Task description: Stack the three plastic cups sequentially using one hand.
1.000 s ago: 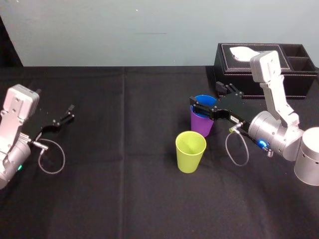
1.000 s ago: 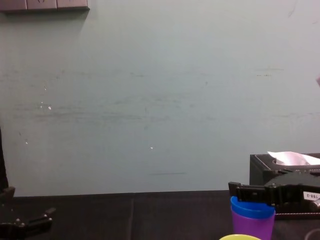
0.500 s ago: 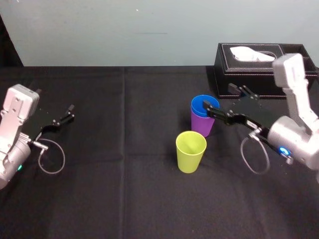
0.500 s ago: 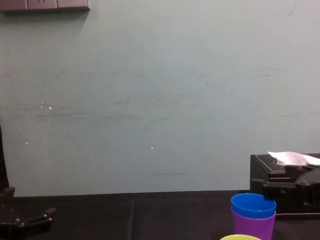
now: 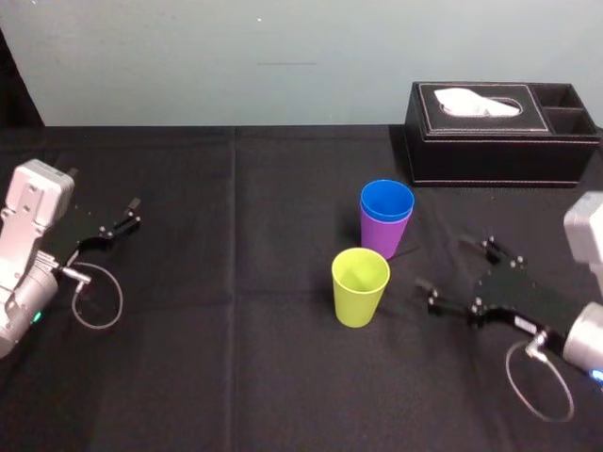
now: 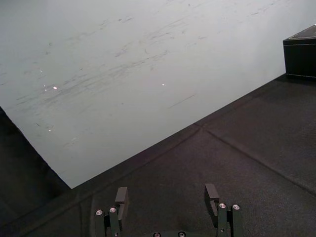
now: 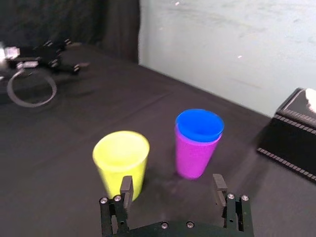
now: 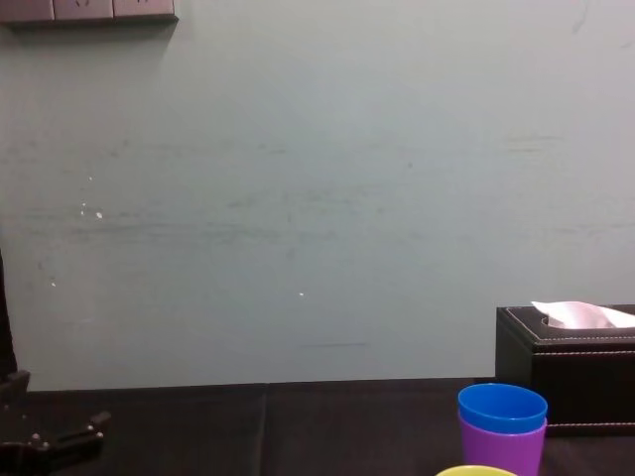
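We see the blue cup point(image 5: 387, 201) nested in the purple cup point(image 5: 382, 239), upright on the black table point(image 5: 236, 330) right of its middle, toward the far edge — the black tissue box point(image 5: 499, 141) sits behind them at the far right corner. The yellow-green cup point(image 5: 360, 287) stands alone near the pair, on their near-edge side, not touching. The right tool point(image 5: 454, 264) hangs by the right edge, spread wide and empty, apart from the cups. The left tool point(image 6: 166, 193) sits by the left edge — also wide.
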Available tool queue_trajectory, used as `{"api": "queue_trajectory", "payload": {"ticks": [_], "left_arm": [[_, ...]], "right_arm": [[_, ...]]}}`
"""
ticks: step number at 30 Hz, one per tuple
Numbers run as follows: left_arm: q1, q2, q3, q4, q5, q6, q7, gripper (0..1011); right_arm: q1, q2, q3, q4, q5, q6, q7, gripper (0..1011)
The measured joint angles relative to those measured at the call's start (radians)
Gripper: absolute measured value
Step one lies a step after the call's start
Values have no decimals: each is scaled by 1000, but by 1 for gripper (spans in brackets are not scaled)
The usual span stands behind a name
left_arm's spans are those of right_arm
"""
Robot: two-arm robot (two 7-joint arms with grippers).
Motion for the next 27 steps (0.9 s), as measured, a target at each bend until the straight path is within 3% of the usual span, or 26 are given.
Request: {"api": "queue_trajectory", "payload": {"ticks": [5,13,27], "left_arm": [[0,0,0,0,0,0,0,1011],[0,0,0,0,0,0,0,1011],[0,0,0,0,0,0,0,1011]], "right_arm": [[-55,25,-6,-19,-7,-25,16,1000],[-76,22,-35,-22,-24,-21,16,1000],[-44,-35,-90,-29,-54,26,-27,1000]]}}
